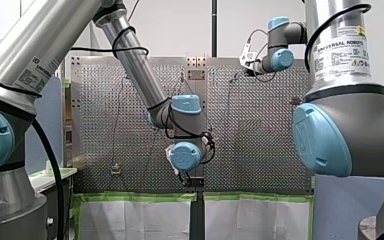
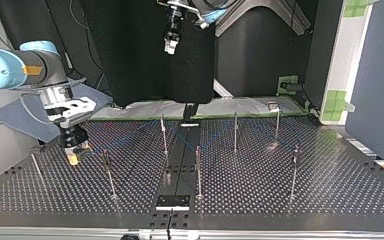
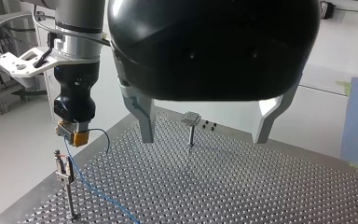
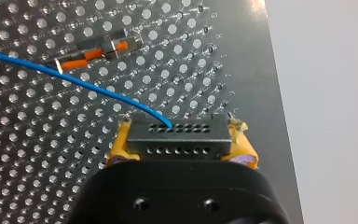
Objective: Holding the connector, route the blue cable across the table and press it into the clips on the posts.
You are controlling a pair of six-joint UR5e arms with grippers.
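Right wrist view: right gripper (image 4: 182, 148), yellow pads clamped on connector (image 4: 176, 135), one. Blue cable (image 4: 74, 79), one, leaves connector and passes beside clip (image 4: 100, 50), likely lined up for pressing in.

Left wrist view: left gripper (image 3: 204, 140), fingers spread, empty, hangs off to the side of connector, apparently in reserve.

Top view: posts (image 2: 198, 170), seven counted, the nearest close beside connector.

Front view: left arm (image 1: 135, 70), right arm (image 1: 340, 100), one each; connector not visible.

Only thing I can actually read is the white sticker (image 1: 341, 52) on my right arm (image 1: 330, 20) in the front view. It says UNIVERSAL ROBOTS, with a couple of little yellow warning triangles under it, plus fine print that's way too tiny to make out. My left arm (image 1: 55, 30) has a second sticker (image 1: 36, 74), but its print is unreadable.
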